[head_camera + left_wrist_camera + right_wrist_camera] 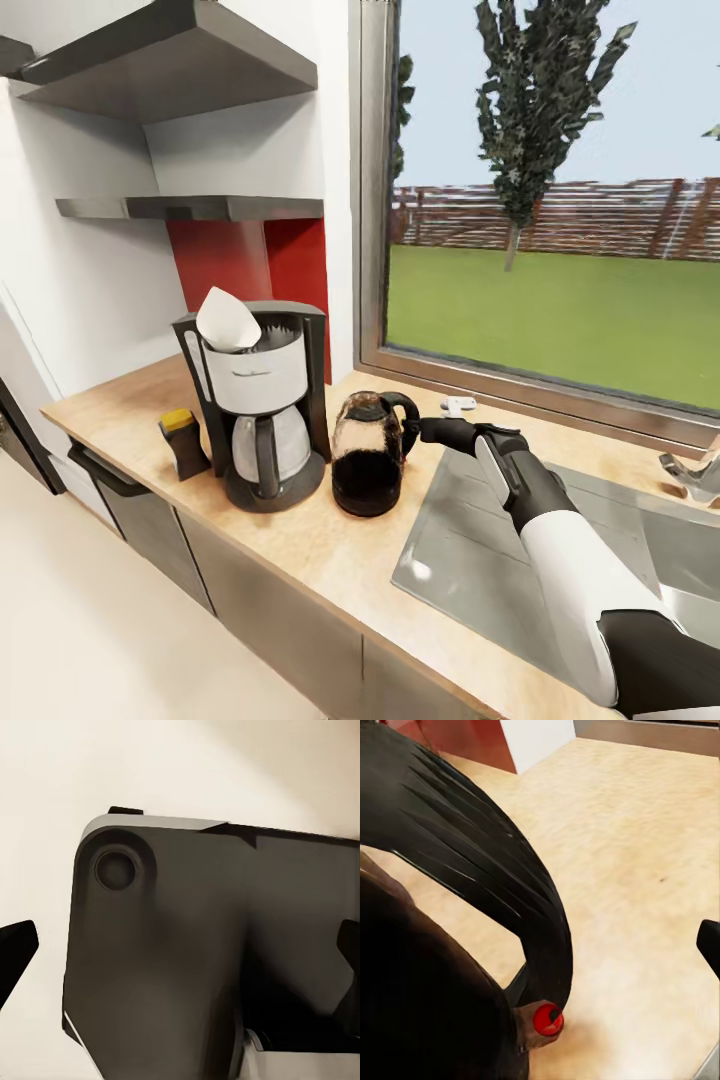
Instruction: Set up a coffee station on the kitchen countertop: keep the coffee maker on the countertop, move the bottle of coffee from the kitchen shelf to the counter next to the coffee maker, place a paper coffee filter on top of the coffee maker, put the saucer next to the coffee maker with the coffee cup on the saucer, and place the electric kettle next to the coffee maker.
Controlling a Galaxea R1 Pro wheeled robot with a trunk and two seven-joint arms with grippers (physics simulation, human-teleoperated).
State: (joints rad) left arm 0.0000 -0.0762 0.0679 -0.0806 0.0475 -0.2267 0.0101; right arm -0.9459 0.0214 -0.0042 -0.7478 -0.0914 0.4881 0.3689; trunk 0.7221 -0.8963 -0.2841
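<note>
One electric kettle [367, 455] stands upright on the desk [300, 540], just beside the coffee maker [258, 400] on its window side, glass body close to the carafe but apart from it by my read. Its black loop handle [402, 420] faces away from the coffee maker, toward the sink [520, 570], and the right end effector [428, 431] sits right at that handle, arm reaching in from the sink side. In the right wrist view the handle arcs large and close across the frame, one fingertip [709, 945] visible apart from it; whether the fingers are clamped on the handle or just let go, I cannot tell. The kettle's long axis is vertical, the handle loop vertical too, so any grip or release works along a level line from the sink side. Right arm is plainly the nearer one. A paper coffee filter [226, 320] already rests on top of the coffee maker, and the bottle of coffee [183, 443] stands on the desk at its other side. The kitchen shelf [190, 207] above looks bare. Judgement: kettle placement looks near done; saucer and cup remain to be dealt with. The left end effector [180, 967] looks at a dark panel, fingers spread wide, empty.
</note>
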